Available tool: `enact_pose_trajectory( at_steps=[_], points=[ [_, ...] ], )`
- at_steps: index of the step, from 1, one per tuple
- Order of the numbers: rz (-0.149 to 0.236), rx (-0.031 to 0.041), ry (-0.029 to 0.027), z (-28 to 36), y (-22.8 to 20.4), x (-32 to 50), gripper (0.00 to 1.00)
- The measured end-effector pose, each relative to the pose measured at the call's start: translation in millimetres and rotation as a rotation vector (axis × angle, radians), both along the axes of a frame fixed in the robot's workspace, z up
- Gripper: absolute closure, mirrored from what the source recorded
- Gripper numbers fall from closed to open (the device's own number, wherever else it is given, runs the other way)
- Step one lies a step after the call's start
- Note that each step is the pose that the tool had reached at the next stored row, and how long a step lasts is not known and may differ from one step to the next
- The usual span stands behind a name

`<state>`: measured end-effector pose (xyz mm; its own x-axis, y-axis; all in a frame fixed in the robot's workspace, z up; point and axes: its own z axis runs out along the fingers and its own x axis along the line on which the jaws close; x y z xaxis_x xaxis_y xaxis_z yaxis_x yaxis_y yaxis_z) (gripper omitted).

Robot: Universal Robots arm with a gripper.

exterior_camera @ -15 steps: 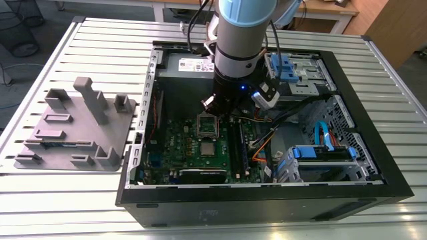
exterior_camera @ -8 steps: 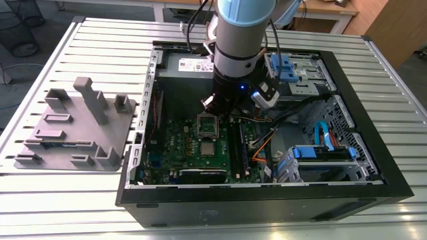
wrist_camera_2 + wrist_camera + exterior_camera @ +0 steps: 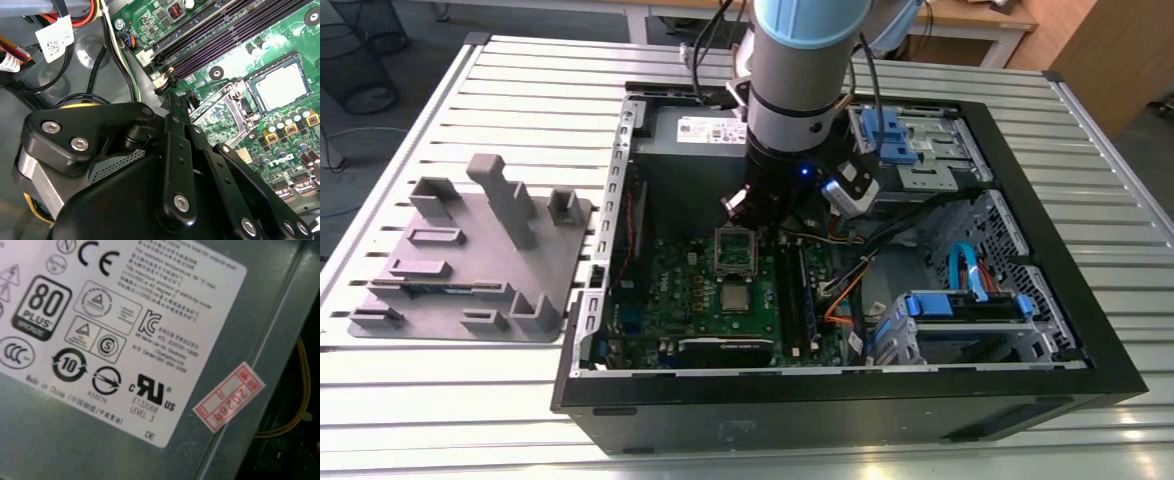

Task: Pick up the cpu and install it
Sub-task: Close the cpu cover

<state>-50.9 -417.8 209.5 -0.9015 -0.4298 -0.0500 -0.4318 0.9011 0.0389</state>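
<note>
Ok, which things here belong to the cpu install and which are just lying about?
Job: cpu, lying in its socket; the socket's open metal frame; motherboard; gripper, near that frame.
Lying about: grey fixture plate with blocks; power supply; blue drive cage.

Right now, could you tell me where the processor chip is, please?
In the exterior view, the chip lies flat on the green board inside the case, just nearer the camera than the metal bracket under the arm.
</note>
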Motion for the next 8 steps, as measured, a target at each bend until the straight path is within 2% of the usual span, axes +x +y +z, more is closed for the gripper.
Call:
enact_pose_trajectory(
  at_steps=[8],
  points=[
    [0.0,-0.0002,0.0001,0.8,0.0,0.0,0.89]
  ],
)
